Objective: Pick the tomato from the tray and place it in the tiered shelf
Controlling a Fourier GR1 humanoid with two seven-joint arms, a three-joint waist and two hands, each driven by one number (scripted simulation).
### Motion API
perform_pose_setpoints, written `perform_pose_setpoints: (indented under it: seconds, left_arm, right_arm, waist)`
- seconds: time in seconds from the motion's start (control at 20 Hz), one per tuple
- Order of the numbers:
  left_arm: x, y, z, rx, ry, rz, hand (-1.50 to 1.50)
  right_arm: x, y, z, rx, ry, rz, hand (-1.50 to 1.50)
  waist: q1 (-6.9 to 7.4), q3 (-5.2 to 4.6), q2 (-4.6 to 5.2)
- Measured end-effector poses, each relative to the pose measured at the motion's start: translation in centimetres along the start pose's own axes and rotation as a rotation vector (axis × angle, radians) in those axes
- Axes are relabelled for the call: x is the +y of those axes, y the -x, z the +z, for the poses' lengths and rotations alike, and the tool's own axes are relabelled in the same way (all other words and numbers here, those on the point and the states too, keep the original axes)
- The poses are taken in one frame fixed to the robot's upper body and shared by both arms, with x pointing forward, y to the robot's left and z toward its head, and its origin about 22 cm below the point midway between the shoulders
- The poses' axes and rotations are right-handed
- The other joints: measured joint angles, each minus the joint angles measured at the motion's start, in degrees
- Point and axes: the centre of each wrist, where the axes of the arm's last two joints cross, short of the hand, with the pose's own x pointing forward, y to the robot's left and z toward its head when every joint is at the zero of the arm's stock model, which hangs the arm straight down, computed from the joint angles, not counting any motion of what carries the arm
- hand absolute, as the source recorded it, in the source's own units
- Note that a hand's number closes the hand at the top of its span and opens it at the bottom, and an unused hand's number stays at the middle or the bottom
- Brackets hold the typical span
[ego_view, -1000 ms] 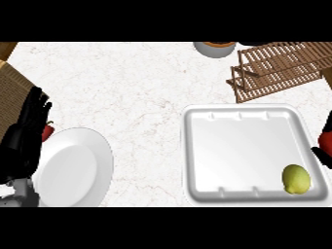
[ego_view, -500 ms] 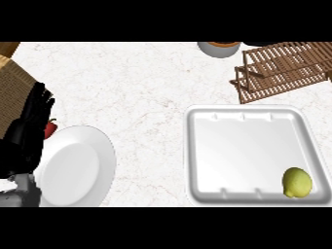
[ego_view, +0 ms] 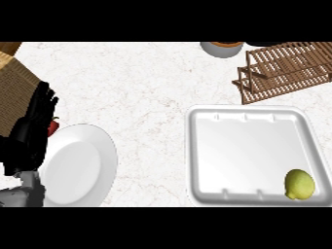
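Glossy white tray (ego_view: 254, 127) holds a dimpled yellow-green lemon (ego_view: 299, 184).

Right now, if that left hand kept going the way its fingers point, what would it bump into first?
Probably the wicker basket: the left hand has straight fingers aimed up the counter along the basket's edge. Heights are unclear, so it might pass beside it.

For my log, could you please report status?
Left hand open beside plate. Right hand out of view. Tray holds only a lemon, no tomato. Tiered shelf unobstructed.
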Motion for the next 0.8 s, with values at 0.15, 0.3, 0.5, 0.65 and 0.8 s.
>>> perform_pose_setpoints:
  seconds: [0.15,0.3,0.5,0.65,0.8]
  left_arm:
    - [-0.2,-0.8,-0.2,-0.001,0.001,0.004,0.00]
    - [-0.2,-0.3,0.6,-0.001,0.010,0.005,0.00]
    - [0.5,-0.8,0.6,-0.007,0.015,0.009,0.00]
    - [0.1,-0.2,0.4,-0.010,0.021,0.005,0.00]
    - [0.0,-0.2,0.2,-0.009,0.021,0.009,0.00]
  right_arm:
    - [0.9,0.2,-2.0,0.007,0.015,-0.019,1.50]
    - [1.8,1.2,-3.5,0.006,0.030,-0.027,1.50]
    - [3.5,2.8,-5.2,0.004,0.060,-0.047,1.50]
    - [4.9,3.6,-6.4,-0.004,0.085,-0.067,1.50]
    - [5.3,3.9,-7.6,-0.012,0.090,-0.067,1.50]
  waist:
    - [0.20,0.02,0.04]
    - [0.37,0.02,0.07]
    - [0.64,0.04,0.15]
    - [0.76,0.05,0.26]
    - [0.99,0.06,0.36]
